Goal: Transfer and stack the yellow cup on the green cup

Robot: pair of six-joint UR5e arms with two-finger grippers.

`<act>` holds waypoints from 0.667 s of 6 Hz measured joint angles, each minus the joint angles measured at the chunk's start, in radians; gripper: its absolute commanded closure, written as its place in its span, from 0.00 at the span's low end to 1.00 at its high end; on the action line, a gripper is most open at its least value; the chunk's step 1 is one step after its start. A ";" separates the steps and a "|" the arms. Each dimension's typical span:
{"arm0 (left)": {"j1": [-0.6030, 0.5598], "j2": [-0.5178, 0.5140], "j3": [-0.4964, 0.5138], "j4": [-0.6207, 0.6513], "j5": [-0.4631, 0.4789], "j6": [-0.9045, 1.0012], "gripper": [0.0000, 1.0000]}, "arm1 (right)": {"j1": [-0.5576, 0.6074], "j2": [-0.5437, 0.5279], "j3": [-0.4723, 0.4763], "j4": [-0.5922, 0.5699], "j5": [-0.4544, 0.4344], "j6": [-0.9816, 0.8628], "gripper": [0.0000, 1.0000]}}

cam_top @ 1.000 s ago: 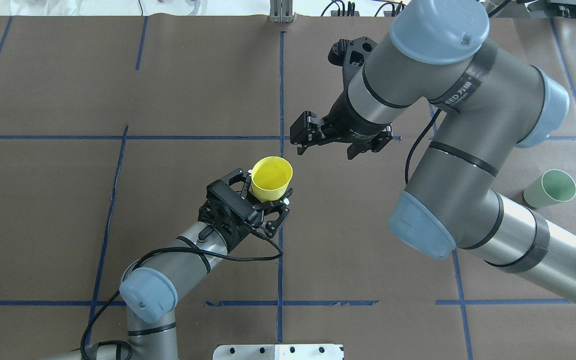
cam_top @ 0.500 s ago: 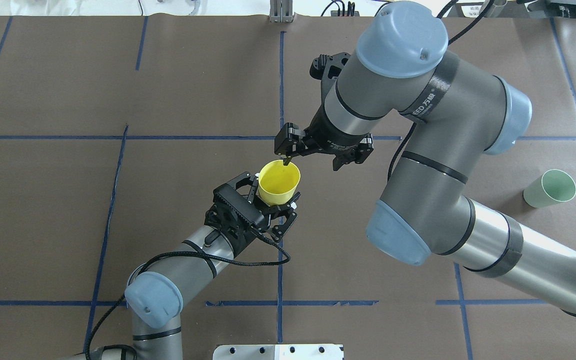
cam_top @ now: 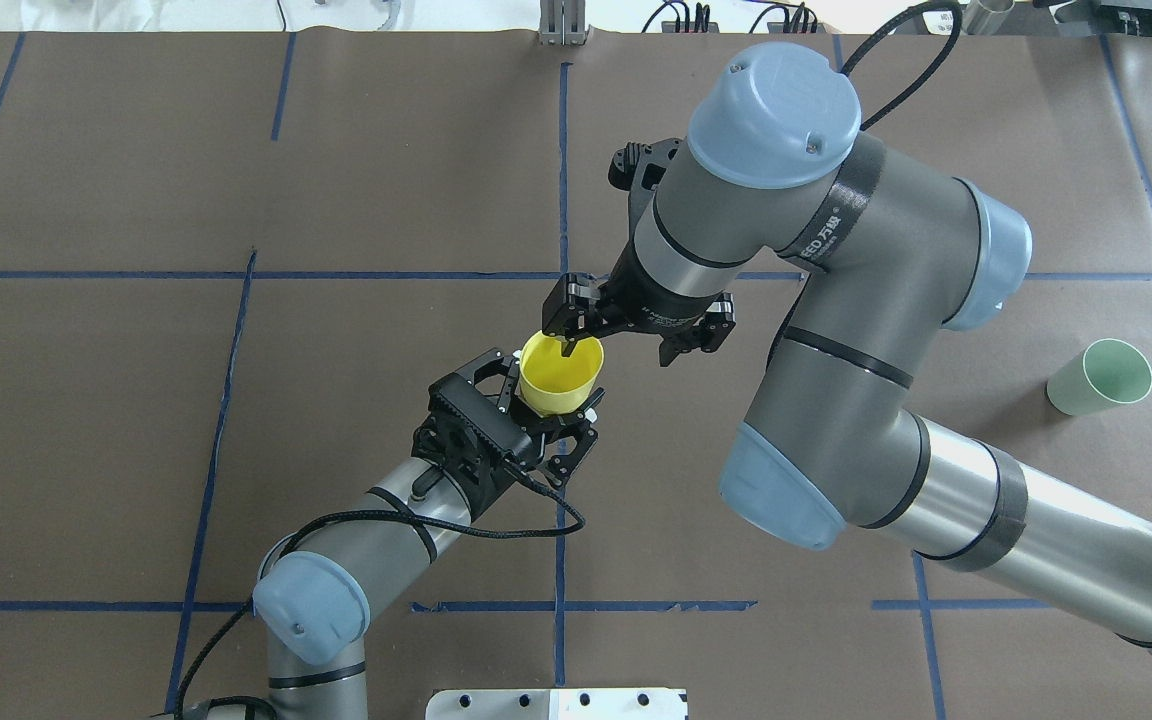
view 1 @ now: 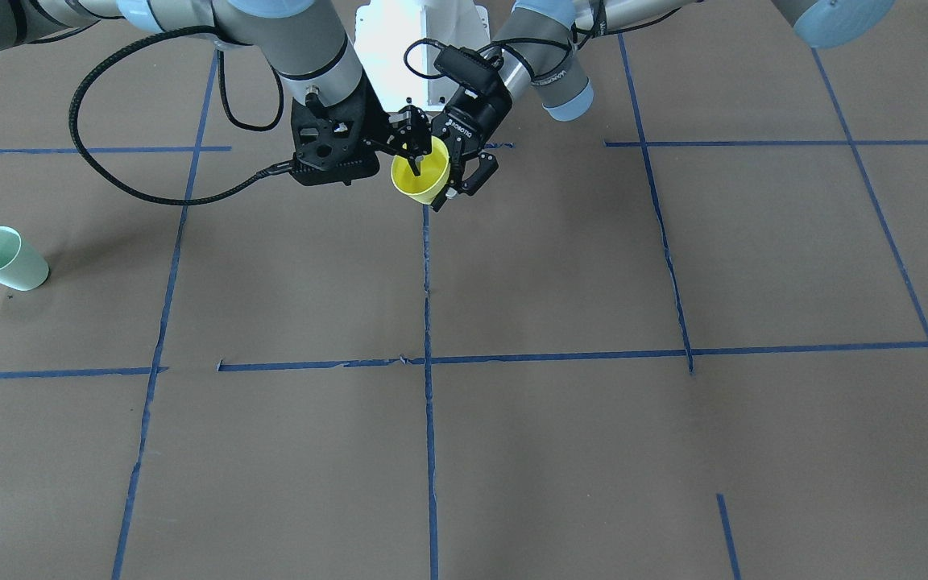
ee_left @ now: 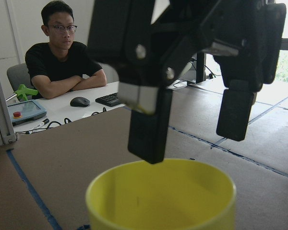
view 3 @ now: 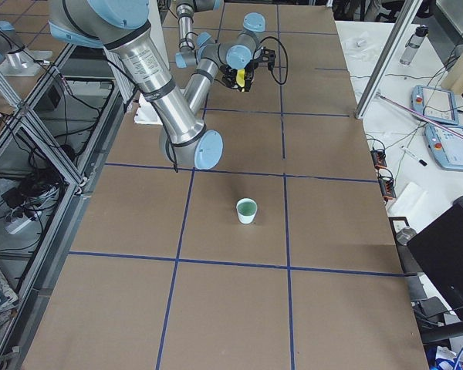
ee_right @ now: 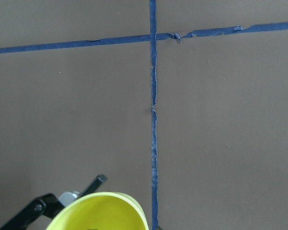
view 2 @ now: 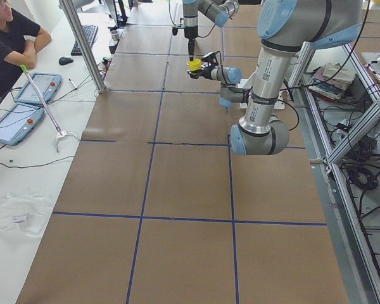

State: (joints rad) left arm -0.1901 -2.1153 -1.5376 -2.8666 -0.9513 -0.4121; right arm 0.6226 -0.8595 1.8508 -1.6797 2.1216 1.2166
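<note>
Left gripper (cam_top: pixel 550 386) is clamping the yellow cup (cam_top: pixel 560 372) upright over the table's (cam_top: pixel 236 150) middle, while the right gripper (cam_top: pixel 617 342), jaws open, is straddling its far rim from above, one finger inside; green cup (cam_top: pixel 1101 378) is sitting by the right edge

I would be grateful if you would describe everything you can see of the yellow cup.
The yellow cup is small, plain and bright yellow, apparently smooth plastic, tapering from a wide round rim to a narrower base. It is empty, upright, mouth up, near the blue tape line, seemingly held in the air. The left gripper clamps its lower body from both sides. The open right gripper straddles its far rim, one finger dipping into the mouth; whether it touches the wall I cannot tell.
</note>
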 measured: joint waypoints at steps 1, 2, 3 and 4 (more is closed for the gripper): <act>0.001 -0.001 0.000 0.000 0.002 0.000 0.87 | -0.004 -0.002 -0.001 0.000 0.001 -0.001 0.09; 0.001 -0.004 0.000 0.000 0.003 -0.001 0.86 | -0.006 -0.004 -0.004 0.000 0.002 -0.001 0.11; 0.003 -0.009 0.001 0.000 0.003 -0.001 0.86 | -0.007 -0.005 -0.007 0.000 0.004 -0.002 0.14; 0.004 -0.014 0.002 0.000 0.003 -0.001 0.86 | -0.008 -0.005 -0.009 0.000 0.009 -0.002 0.24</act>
State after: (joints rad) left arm -0.1865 -2.1292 -1.5353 -2.8670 -0.9480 -0.4129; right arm 0.6146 -0.8645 1.8414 -1.6793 2.1305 1.2149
